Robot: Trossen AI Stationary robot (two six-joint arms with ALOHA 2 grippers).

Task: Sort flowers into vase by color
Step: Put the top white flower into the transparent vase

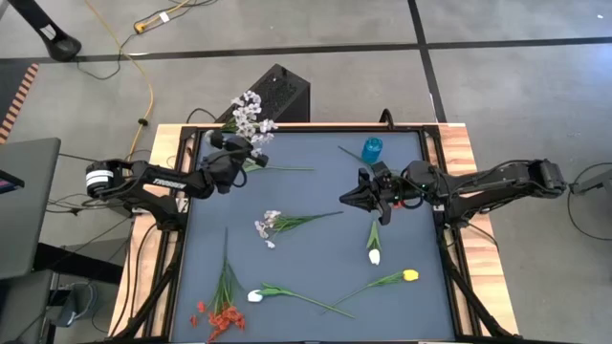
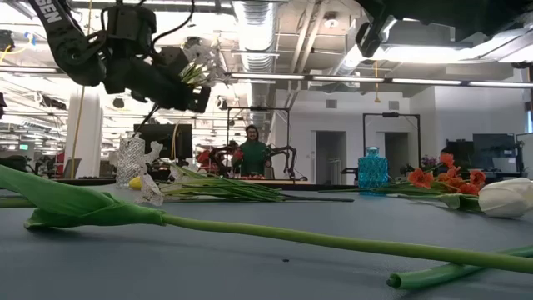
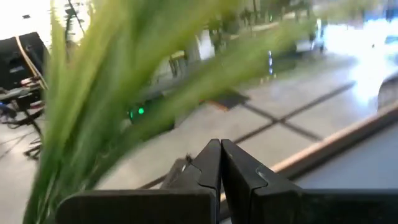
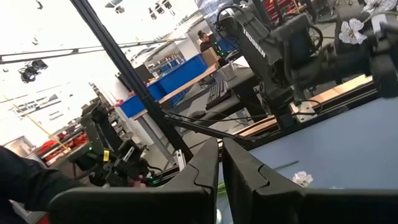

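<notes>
- Near edge of the table (image 1: 435, 287): red-orange spray (image 1: 220, 315) is laid at the near-left corner, stem pointing toward mid-table; just to its right a white tulip (image 1: 255, 296) is laid w/ a long stem running right; a yellow tulip (image 1: 410, 275) is laid toward the near-right.
- Mid-table: small white spray (image 1: 267, 228) is laid flat, stem pointing right; a second white tulip (image 1: 374, 256) is laid to the right of centre, stem pointing away toward the right gripper.
- Right gripper (image 1: 346, 198): held over the table right of centre, above the second tulip's stem end; in its wrist view the fingers (image 4: 208, 165) are seen pressed nearly together, nothing visible betw. them.
- Left gripper (image 1: 251, 145): raised over the far-left corner, jaws clenched on the stems of a white-blossom bunch (image 1: 247, 113), whose blooms are seen beyond the table's far edge; green leaves (image 3: 112, 93) fill its wrist view.
- Far side: blue vase (image 1: 372, 150) is stood upright near the far edge, right of centre; a clear vase (image 2: 131, 161) shows in the low view only.
- Background, low view: a person (image 2: 252, 150) is seen at another station.
</notes>
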